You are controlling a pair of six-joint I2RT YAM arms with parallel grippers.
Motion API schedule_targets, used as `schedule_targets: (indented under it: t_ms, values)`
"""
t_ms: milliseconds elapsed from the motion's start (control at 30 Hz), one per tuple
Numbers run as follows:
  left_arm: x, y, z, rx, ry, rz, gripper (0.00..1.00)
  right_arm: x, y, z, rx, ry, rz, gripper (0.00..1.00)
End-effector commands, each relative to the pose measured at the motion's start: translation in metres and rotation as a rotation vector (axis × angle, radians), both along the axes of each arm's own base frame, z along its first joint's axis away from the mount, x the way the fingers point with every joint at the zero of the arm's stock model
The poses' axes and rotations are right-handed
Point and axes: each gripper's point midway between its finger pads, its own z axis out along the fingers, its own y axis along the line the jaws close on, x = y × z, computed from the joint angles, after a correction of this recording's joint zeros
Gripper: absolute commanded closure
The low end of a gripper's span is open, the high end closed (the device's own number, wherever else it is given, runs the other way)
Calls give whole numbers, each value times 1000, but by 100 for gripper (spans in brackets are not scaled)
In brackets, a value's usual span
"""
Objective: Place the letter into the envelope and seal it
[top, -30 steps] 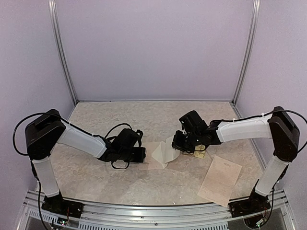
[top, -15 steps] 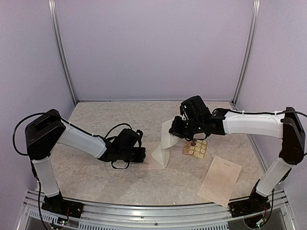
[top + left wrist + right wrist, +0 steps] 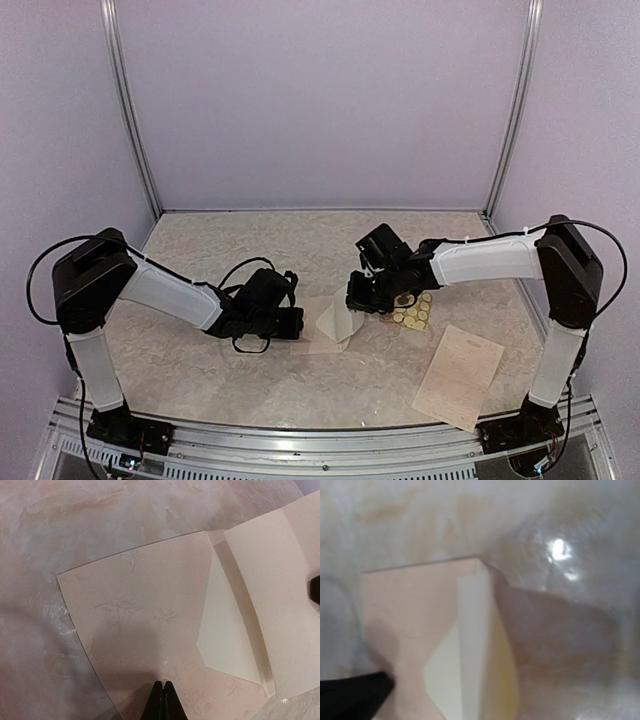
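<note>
The pale pink envelope [image 3: 316, 340] [image 3: 140, 605] [image 3: 405, 610] lies flat mid-table. My left gripper [image 3: 297, 322] [image 3: 163, 683] is shut, its tips pressing on the envelope's left part. The cream flap [image 3: 342, 318] [image 3: 280, 580] [image 3: 472, 645] stands bent up over the envelope's right side. My right gripper [image 3: 354, 303] is shut on the flap's edge, though its own fingers do not show in the right wrist view. A letter sheet [image 3: 460, 375] lies flat at the front right, apart from both grippers. I cannot tell what is inside the envelope.
A tan sheet of round stickers [image 3: 411, 312] lies just right of the right gripper. The marbled tabletop [image 3: 250, 250] is walled at the back and both sides, with upright metal rails [image 3: 135, 130] in the back corners.
The right gripper lifted the flap up and back, then brought it down and leftward over the envelope. The sticker sheet came out from under it. The left arm stayed still.
</note>
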Motion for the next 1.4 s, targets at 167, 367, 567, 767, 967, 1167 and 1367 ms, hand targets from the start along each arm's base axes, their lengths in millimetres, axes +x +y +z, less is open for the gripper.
schedule_targets:
  t_ms: [167, 367, 567, 767, 967, 1167, 1367]
  values:
    - [-19, 23, -30, 112, 86, 5, 100, 5, -10, -22, -58, 43, 28, 100]
    - [-19, 23, -30, 116, 87, 0, 100, 8, -13, -35, -101, 50, 35, 100]
    - [-19, 23, -31, 120, 88, -1, 100, 11, -12, -40, -114, 43, 47, 100]
    - [-18, 22, -31, 124, 87, 0, 100, 14, -8, -39, -112, 25, 75, 100]
    - [-18, 23, -31, 129, 88, 2, 100, 17, -7, -37, -145, 7, 105, 100]
    - [-17, 23, -30, 130, 85, 2, 100, 18, -10, -32, -177, -18, 136, 100]
    - [-18, 24, -31, 133, 86, 4, 100, 21, -15, -27, -215, -46, 154, 100]
